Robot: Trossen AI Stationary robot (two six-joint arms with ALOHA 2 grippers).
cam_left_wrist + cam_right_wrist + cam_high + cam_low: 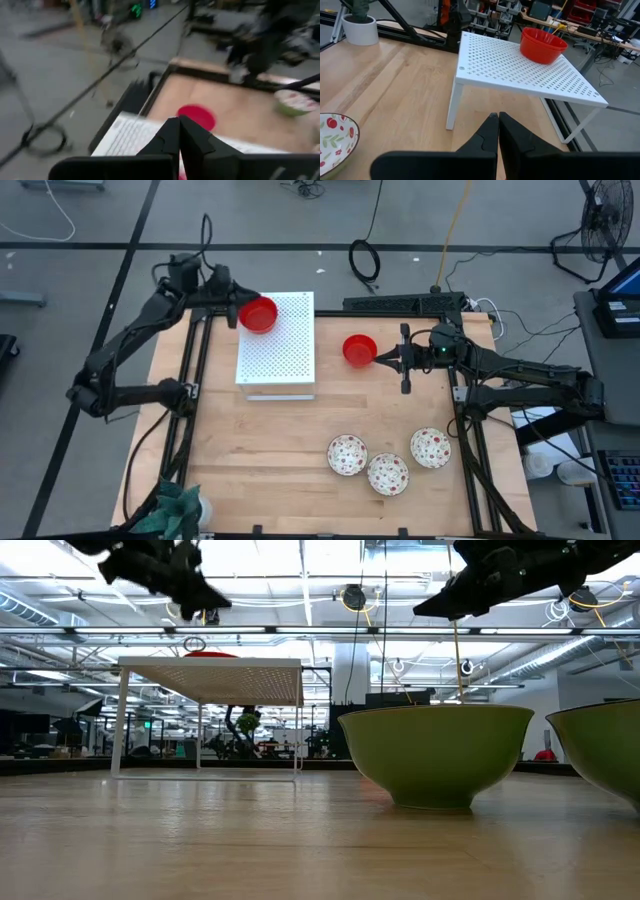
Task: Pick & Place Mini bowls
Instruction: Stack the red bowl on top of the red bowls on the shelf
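A wooden table (290, 440) is seen from above, with a dark robot arm at each side. A white perforated board (280, 345) on short legs stands near the table's far left part. One red bowl (258, 314) sits on the board's far left corner. The left claw (228, 292) hangs just beside that bowl, off the board's corner. In the left wrist view its fingers (172, 140) are pressed together with nothing between them.

A second red bowl (359, 350) lies to the right of the board, clear of it. The right claw (385, 357) is at this bowl's right edge. From above it seems to touch the rim, but contact is hard to judge. In the right wrist view its fingers (492, 135) meet tip to tip, and no bowl shows between them. That view looks across the table at the board (520, 70) with the red bowl (543, 45) on its far corner.

Three white bowls with red floral speckles sit in a loose cluster near the table's front right: one on the left (347, 454), one in the middle and nearest the front (388, 473), one on the right (430, 447). They lie close together, well apart from the board.

A potted green plant (175, 510) stands at the table's front left corner.
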